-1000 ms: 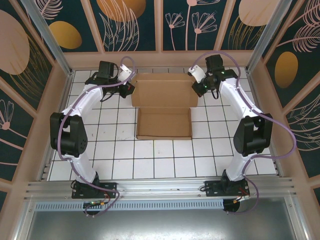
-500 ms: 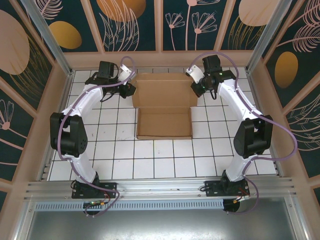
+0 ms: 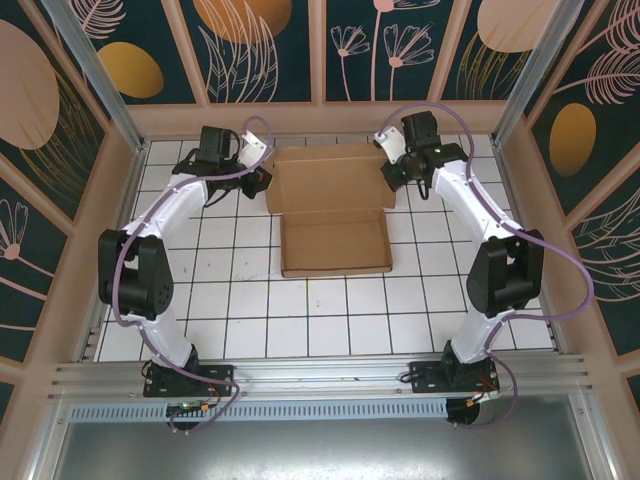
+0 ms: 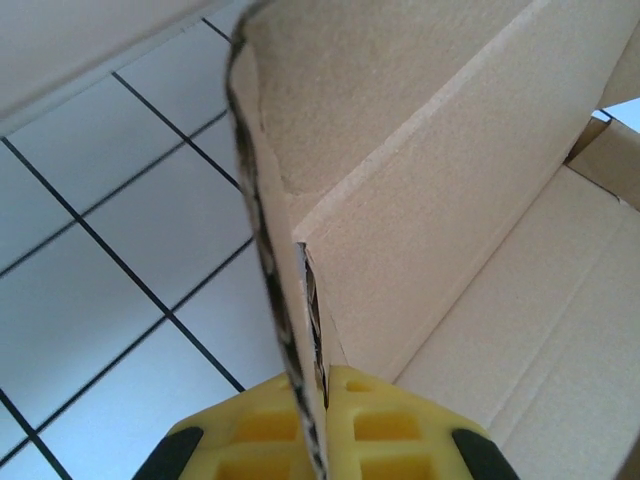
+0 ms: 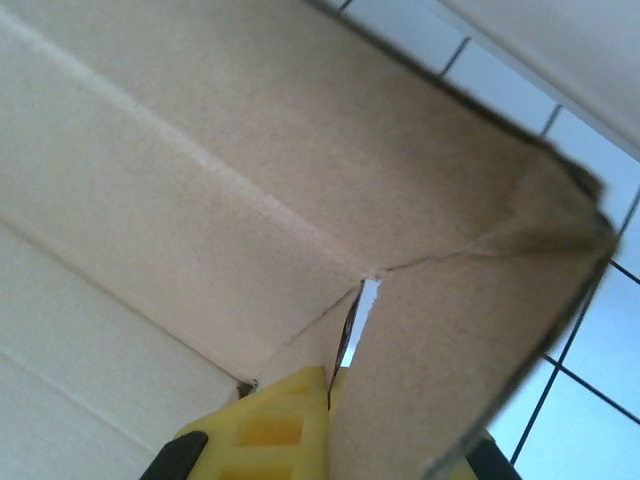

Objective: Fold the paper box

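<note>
Top view: one partly folded paper box (image 3: 335,215) on the tiled table (image 3: 250,320), long axis 12 to 6 o'clock, tray end at 6, wide panel held up at 12 near the back wall (image 3: 320,118). Two grippers: left gripper (image 3: 259,180) at 9, right gripper (image 3: 391,172) at 3. Open tiles toward 6.
Left wrist: yellow fingers (image 4: 385,425) pinched tight on an upright flap edge.
Right wrist: clamped tight on a side flap.

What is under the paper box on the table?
The paper box lies over the white tiled table, whose tiles show around it. The tiles directly beneath are covered by the cardboard, so anything lying there cannot be seen.
</note>
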`<state>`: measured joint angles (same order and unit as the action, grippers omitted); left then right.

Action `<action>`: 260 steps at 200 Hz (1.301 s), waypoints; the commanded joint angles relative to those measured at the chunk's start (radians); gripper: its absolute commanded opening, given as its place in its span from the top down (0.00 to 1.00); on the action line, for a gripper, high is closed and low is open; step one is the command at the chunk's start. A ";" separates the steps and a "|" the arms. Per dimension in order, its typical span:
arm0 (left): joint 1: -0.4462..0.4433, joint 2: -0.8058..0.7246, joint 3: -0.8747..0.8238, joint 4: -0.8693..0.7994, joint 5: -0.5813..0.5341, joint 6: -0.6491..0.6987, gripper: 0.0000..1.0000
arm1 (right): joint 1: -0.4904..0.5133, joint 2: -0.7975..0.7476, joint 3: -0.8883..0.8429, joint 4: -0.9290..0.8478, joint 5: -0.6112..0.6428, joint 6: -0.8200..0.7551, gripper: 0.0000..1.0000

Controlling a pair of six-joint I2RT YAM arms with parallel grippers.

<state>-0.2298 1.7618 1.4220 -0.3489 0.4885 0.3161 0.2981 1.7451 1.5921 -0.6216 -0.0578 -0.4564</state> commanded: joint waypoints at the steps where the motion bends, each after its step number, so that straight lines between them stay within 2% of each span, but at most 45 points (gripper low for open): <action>1: -0.056 -0.087 -0.068 0.221 -0.099 -0.067 1.00 | 0.025 -0.053 -0.025 0.144 0.068 0.174 1.00; 48: -0.140 -0.079 -0.118 0.435 -0.232 -0.177 1.00 | 0.068 -0.135 -0.212 0.427 0.262 0.409 1.00; 81: -0.181 -0.066 -0.165 0.582 -0.283 -0.239 1.00 | 0.087 -0.238 -0.422 0.712 0.380 0.549 1.00; 99: -0.199 -0.063 -0.205 0.668 -0.316 -0.280 1.00 | 0.091 -0.282 -0.528 0.862 0.393 0.594 1.00; 158: -0.248 -0.054 -0.316 0.884 -0.449 -0.409 1.00 | 0.124 -0.346 -0.757 1.196 0.524 0.681 1.00; 260: -0.338 0.055 -0.340 1.018 -0.590 -0.556 1.00 | 0.157 -0.269 -0.857 1.363 0.556 0.679 1.00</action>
<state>-0.5323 1.7809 1.0889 0.6018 -0.1001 -0.1692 0.4282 1.4540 0.7578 0.6010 0.5068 0.2119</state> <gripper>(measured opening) 0.041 0.040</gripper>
